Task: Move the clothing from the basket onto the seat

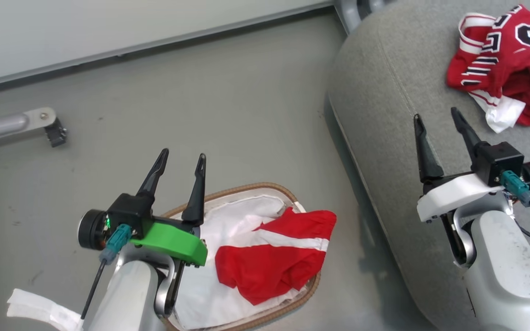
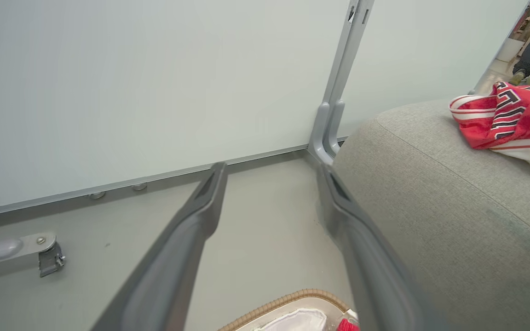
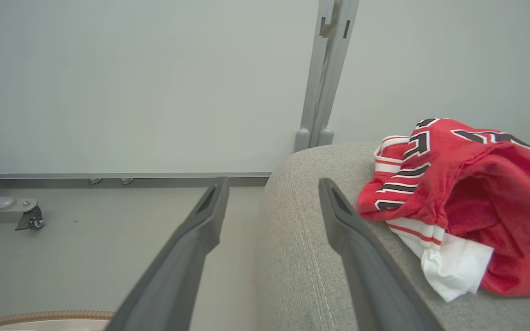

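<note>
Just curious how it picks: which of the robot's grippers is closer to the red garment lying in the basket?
Left. The left gripper hangs open by the basket at its left rim, just beside the red garment. The right gripper is off over the edge of the seat.

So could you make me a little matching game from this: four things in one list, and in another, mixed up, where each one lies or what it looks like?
Things:
1. numbered jersey
2. striped garment
3. left gripper
4. right gripper

Descriptions:
A. open, white at its base
B. in the basket, draped over its rim
C. open, green at its base
D. crumpled on the seat

Pairs: 1-D, 2-B, 3-C, 4-A.
</note>
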